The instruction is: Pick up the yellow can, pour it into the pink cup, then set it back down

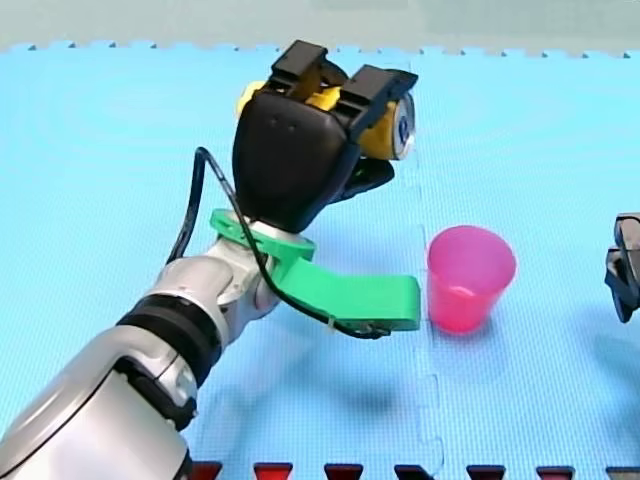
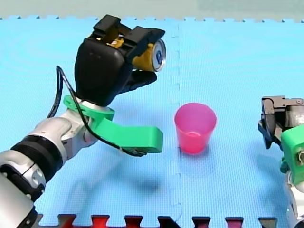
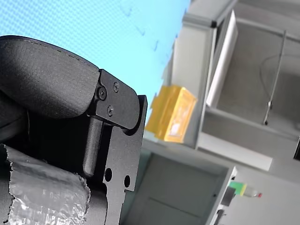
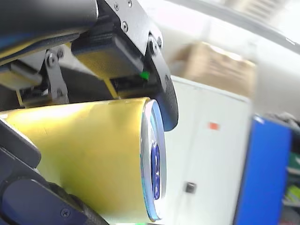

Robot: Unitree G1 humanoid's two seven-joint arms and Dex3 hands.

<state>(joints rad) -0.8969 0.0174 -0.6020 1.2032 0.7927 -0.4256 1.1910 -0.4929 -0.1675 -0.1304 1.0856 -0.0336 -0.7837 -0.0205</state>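
- The left hand (image 1: 300, 150) is raised above the blue mat (image 1: 100, 150), over its far half and left of the centre seam. Its fingers are closed around the yellow can (image 1: 380, 135).
- The can lies almost on its side, with its silver top facing the mat's right edge. That tilt suits the pouring step, since it aims the opening towards the cup's side.
- In the second wrist view the fingers (image 4: 154, 61) cross the can's body just behind the rim. This leaves the top clear, which is probably why the hold sits there.
- The pink cup (image 1: 468, 280) stands upright on the mat just right of the seam, nearer the front edge than the can. The can's mouth looks short of the cup's rim, so I judge the hand needs to move closer before anything would land inside.
- The right hand (image 2: 275, 121) is at the mat's right edge, well away from the cup and holding nothing. I cannot tell its grip state.
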